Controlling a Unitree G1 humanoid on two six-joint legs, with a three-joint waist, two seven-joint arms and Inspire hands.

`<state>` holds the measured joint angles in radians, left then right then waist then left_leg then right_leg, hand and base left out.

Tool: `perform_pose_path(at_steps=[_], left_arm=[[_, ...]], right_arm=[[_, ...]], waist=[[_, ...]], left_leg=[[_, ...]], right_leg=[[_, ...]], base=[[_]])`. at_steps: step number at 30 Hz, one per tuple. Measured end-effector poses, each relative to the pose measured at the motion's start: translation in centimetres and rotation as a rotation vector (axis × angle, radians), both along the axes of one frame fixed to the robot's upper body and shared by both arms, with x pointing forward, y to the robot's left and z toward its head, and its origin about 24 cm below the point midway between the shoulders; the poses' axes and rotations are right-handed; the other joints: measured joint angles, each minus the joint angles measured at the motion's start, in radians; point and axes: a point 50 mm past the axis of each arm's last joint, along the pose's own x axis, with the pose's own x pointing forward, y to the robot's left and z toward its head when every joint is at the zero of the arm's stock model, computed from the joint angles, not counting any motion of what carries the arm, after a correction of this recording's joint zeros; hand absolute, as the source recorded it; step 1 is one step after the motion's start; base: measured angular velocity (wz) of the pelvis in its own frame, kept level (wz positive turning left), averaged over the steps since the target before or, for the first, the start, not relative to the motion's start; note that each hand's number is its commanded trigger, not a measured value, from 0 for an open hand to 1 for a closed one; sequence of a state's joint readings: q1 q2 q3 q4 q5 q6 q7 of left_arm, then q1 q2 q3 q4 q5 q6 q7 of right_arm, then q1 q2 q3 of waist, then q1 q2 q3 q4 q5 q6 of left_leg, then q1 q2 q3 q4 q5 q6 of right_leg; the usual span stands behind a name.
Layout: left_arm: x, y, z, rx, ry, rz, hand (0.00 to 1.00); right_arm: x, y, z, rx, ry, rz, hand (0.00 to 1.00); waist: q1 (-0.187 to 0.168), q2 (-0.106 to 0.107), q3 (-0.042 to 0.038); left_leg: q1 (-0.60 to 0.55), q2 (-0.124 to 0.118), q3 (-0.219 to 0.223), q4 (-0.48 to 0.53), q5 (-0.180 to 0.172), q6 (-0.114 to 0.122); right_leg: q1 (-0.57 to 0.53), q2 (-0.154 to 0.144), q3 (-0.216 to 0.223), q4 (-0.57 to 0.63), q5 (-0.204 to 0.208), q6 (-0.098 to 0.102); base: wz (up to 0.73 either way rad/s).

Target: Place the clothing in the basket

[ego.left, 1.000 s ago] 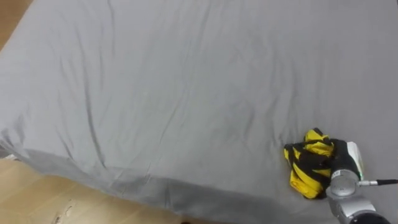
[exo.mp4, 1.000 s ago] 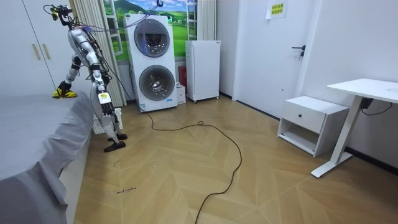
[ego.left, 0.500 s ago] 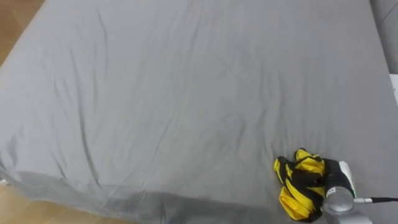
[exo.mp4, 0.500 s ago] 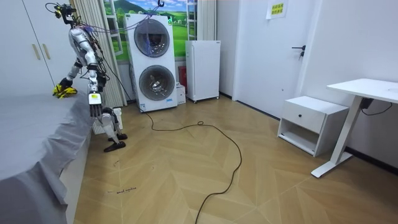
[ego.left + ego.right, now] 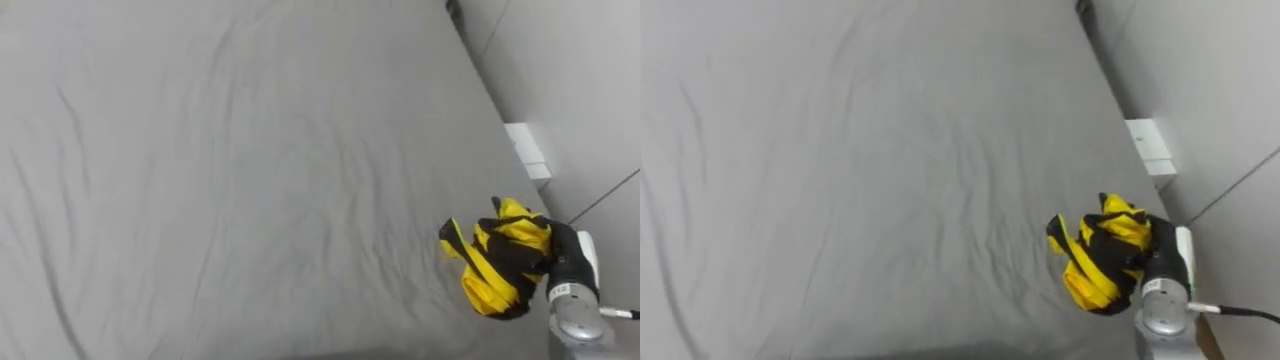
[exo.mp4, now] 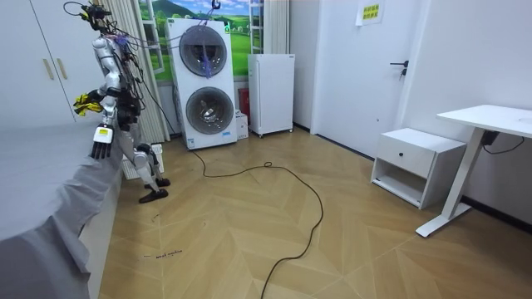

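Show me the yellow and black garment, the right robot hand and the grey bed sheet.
yellow and black garment (image 5: 485,288): left eye view, on a yellow fold.
right robot hand (image 5: 567,258): left eye view, on its dark back beside the cloth.
grey bed sheet (image 5: 220,170): left eye view, on a bare middle part.

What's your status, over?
Right hand shut on yellow-black garment, held above grey bed. Left hand open, hanging by bed edge. No obstacle seen around the garment.
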<state>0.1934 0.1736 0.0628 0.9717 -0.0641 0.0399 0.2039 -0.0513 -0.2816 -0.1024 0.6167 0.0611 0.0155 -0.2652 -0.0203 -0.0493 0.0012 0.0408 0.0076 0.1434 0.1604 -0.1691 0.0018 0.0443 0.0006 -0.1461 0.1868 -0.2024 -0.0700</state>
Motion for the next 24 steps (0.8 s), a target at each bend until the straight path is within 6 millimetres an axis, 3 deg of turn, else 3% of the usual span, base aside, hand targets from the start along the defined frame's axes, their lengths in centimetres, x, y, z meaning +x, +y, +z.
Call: perform_pose_path(at_steps=[7,15,18,21,24], left_arm=[[-1.0,0.1,-0.1,-0.01,0.027,-0.005,0.0],[-2.0,0.6,0.0,-0.001,0.048,-0.004,0.0],[-2.6,0.7,-0.1,-0.003,0.078,0.005,0.0],[-2.7,0.9,-0.1,-0.003,0.089,0.003,0.0],[-2.1,0.8,-0.1,-0.013,0.087,-0.017,0.0]], right_arm=[[-0.9,-1.3,0.6,-0.002,-0.038,-0.066,1.0],[-3.6,-2.1,-0.8,0.037,0.029,-0.126,1.0],[-4.1,-2.5,-1.0,0.039,0.038,-0.153,1.0],[-5.5,-3.5,-1.9,0.04,0.089,-0.236,1.0],[-6.2,-3.7,-2.6,0.045,0.132,-0.267,1.0]], waist=[[-0.029,0.004,0.002],[-0.035,-0.007,0.0018],[-0.064,-0.009,0.0011],[-0.069,-0.01,0.0005],[-0.083,-0.001,-0.0009]], left_leg=[[0.031,-0.001,0.048,0.0,0.0,0.0],[0.041,-0.001,0.072,-0.009,0.0,0.0],[0.035,-0.002,0.076,-0.01,0.0,0.0],[0.021,0.0,0.089,-0.009,0.0,0.0],[-0.028,0.003,0.106,0.0,0.0,0.0]], right_leg=[[0.006,0.002,0.039,0.0,-0.005,0.008],[-0.014,0.007,0.09,0.014,-0.001,0.014],[-0.024,0.007,0.102,0.018,0.0,0.015],[-0.042,0.011,0.115,0.017,0.006,0.016],[-0.097,0.011,0.123,0.03,0.012,0.017]], base=[[-0.16],[-0.16],[-0.14],[-0.1],[-0.15]])
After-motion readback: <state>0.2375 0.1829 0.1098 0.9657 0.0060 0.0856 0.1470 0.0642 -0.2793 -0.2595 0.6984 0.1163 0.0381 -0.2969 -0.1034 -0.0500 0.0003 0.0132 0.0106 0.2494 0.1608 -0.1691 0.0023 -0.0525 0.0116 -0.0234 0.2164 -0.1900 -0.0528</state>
